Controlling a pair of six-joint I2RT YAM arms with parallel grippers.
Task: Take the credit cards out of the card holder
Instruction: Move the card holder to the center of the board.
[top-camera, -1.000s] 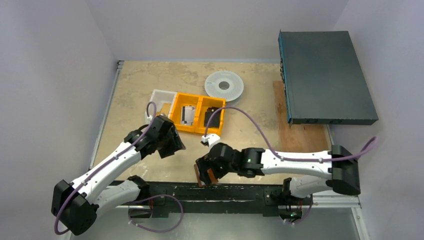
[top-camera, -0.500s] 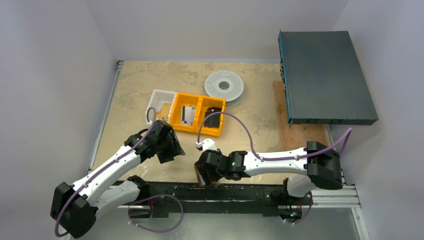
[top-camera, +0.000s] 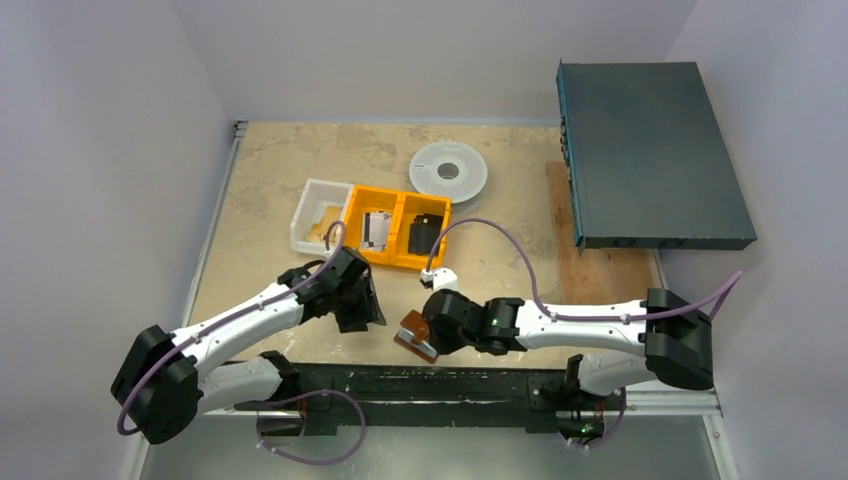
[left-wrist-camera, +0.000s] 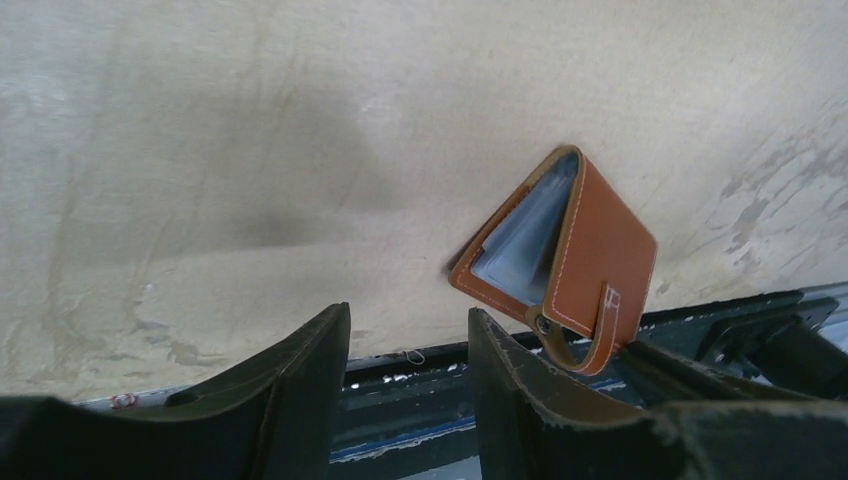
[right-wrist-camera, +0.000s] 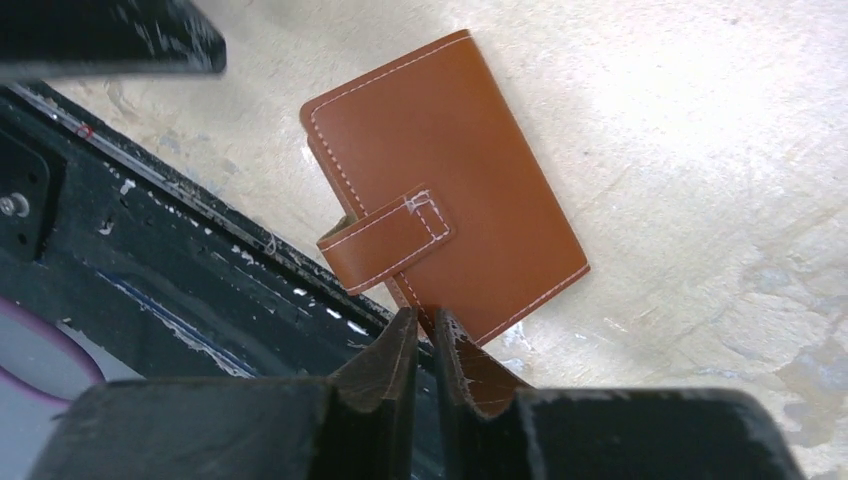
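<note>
The brown leather card holder (right-wrist-camera: 440, 170) lies at the table's near edge with its strap (right-wrist-camera: 385, 240) hanging loose. In the left wrist view the card holder (left-wrist-camera: 600, 250) is propped half open like a tent, its pale grey-blue inside showing. My right gripper (right-wrist-camera: 425, 325) is shut on the near edge of its cover. My left gripper (left-wrist-camera: 410, 330) hangs open and empty just left of the holder, not touching it. From above, the card holder (top-camera: 412, 328) sits between the left gripper (top-camera: 368, 314) and the right gripper (top-camera: 430, 338). The credit cards are hidden from me.
Behind stand an orange two-compartment bin (top-camera: 398, 262), holding a flat grey-white thing and a black thing, and a white tray (top-camera: 303, 228). A grey spool (top-camera: 449, 172) lies farther back. A large dark box (top-camera: 650, 150) and a wooden board (top-camera: 600, 272) are at right. A black rail (top-camera: 420, 385) edges the table.
The right gripper's jaws went from wide apart to shut on the holder's edge, and the holder tipped from standing to tilted. The left arm moved right, toward the holder.
</note>
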